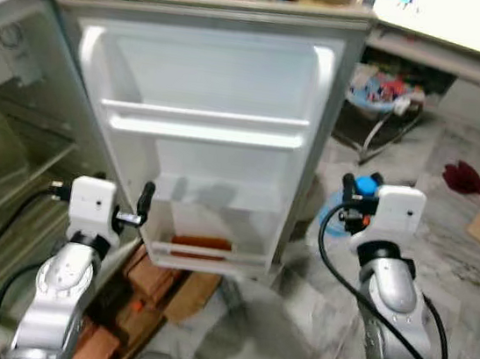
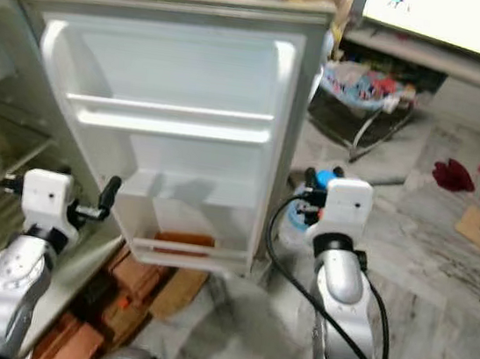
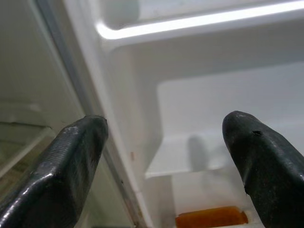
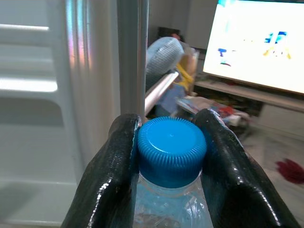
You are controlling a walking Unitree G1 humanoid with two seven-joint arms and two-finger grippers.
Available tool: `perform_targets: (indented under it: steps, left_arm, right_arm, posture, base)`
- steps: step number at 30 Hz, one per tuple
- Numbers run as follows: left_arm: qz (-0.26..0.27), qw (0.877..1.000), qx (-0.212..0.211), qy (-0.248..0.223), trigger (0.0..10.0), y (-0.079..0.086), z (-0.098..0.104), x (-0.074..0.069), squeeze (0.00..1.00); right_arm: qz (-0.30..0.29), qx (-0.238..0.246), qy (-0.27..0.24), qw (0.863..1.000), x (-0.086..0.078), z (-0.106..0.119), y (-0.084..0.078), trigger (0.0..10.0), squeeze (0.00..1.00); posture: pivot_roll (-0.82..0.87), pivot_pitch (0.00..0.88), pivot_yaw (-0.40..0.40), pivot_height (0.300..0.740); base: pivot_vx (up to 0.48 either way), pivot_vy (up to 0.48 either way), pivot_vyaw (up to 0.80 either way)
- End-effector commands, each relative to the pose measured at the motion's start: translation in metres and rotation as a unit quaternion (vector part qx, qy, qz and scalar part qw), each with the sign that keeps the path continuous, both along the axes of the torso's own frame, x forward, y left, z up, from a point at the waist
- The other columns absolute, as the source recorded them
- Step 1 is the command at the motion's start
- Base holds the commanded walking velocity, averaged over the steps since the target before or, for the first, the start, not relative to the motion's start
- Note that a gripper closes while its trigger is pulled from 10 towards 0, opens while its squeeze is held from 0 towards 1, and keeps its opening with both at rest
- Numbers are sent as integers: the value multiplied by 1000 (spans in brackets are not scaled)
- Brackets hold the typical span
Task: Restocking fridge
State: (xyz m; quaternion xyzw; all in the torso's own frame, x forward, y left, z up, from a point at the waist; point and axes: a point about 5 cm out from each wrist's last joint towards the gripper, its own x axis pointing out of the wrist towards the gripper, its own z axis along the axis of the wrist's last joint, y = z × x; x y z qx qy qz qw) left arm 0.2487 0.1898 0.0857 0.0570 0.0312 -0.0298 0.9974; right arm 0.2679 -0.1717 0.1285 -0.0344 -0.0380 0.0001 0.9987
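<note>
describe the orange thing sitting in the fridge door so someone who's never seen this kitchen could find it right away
Start at the open fridge door, the big white panel swung towards the robot. Go down past the long white rail to the bottom shelf, level with the open left claw. The orange thing lies flat there, a long low block and the one spot of colour on the white door.

Two silver metallic arms, rounded jointed segments. White boxy wrist housing on left arm (image 1: 92, 204) and on right arm (image 1: 398, 209). Black cables loop loosely from each housing down along forearm. Long black fingers (image 3: 71, 166), matte, finely textured on left; right fingers (image 4: 111, 180) glossy black, rounded tips.
</note>
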Motion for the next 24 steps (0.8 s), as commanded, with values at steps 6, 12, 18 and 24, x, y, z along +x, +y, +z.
perform_targets:
  steps: [6,12,18,24]
  left_arm:
    - [28,999,30,-18,10000,8,4,1,0]
    - [35,999,27,-25,10000,8,6,1,0]
    - [24,999,17,-27,10000,5,8,1,0]
    - [18,999,12,-29,10000,6,10,2,0]
  right_arm:
    - [15,5,-20,1000,2,9,8,10000,0]
    - [22,3,-19,1000,2,8,11,10000,0]
    - [48,8,2,999,2,2,14,10000,0]
    - [69,24,31,997,-2,-9,19,10000,0]
  posture:
    - [20,35,-24,740]
    - [22,44,-29,740]
    - [27,66,-33,740]
    - [21,75,-33,740]
  base:
    - [0,49,0]
    - [0,0,0]
    - [0,0,0]
    - [0,0,0]
